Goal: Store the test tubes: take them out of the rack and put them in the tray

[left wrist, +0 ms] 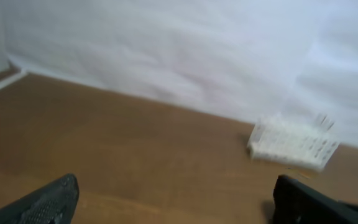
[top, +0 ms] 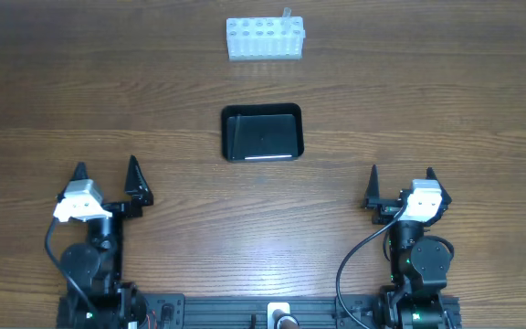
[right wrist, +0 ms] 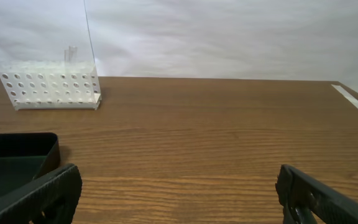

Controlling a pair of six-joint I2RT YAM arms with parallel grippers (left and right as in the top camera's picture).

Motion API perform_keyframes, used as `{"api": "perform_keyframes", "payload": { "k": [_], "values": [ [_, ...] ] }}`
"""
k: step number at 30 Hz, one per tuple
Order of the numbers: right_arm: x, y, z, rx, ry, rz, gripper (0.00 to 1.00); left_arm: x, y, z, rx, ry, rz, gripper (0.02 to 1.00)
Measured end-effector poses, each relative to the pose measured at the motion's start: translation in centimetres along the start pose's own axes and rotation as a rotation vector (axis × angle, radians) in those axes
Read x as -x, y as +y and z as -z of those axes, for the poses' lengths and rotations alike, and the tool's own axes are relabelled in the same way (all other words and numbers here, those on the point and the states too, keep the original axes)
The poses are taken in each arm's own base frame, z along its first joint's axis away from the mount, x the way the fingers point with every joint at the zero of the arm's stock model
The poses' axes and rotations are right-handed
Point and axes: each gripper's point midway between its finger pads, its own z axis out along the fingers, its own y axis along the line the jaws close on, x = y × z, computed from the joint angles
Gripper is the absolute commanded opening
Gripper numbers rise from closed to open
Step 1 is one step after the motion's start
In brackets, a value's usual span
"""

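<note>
Nearest to me, the left arm (top: 88, 239) stands at its base on the left of the wooden worktop (top: 446, 91). Its jaws are released and spread wide, with nothing between them, and they point toward the far side. The right arm (top: 418, 242) stands the same way on the right. Its jaws are also released and wide apart, holding nothing. Both arms are raised but close to their bases, well apart from each other and from everything else on the worktop.

Farther out, about midway between the two arms, the black tray (top: 227, 135) lies flat on the wood. It is rectangular with rounded corners and a shiny floor. From the right wrist camera, one corner of it (right wrist: 17, 146) shows just beyond that arm's jaws.

Farthest off is the white test tube rack (top: 263, 41), set beyond the tray and apart from it, near the pale backdrop. Its side wall is dotted with holes (right wrist: 50, 90). I can make out one clear test tube (top: 288, 14) standing upright in it, at the right end of the far row, its top poking above the rack (right wrist: 71, 55).
</note>
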Motion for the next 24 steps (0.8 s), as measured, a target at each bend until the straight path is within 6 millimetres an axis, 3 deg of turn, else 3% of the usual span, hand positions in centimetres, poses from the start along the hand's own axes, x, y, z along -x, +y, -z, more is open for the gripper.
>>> {"api": "perform_keyframes", "payload": {
  "k": [4,24],
  "values": [
    [0.00,0.01,0.00,0.000,0.000,0.001,0.991,-1.48,0.31,0.04,0.011,0.060,-0.035,0.998],
    [0.00,0.00,0.00,0.000,0.000,0.000,0.991,-1.46,0.30,0.04,0.008,0.059,-0.142,0.998]
  ]
}}
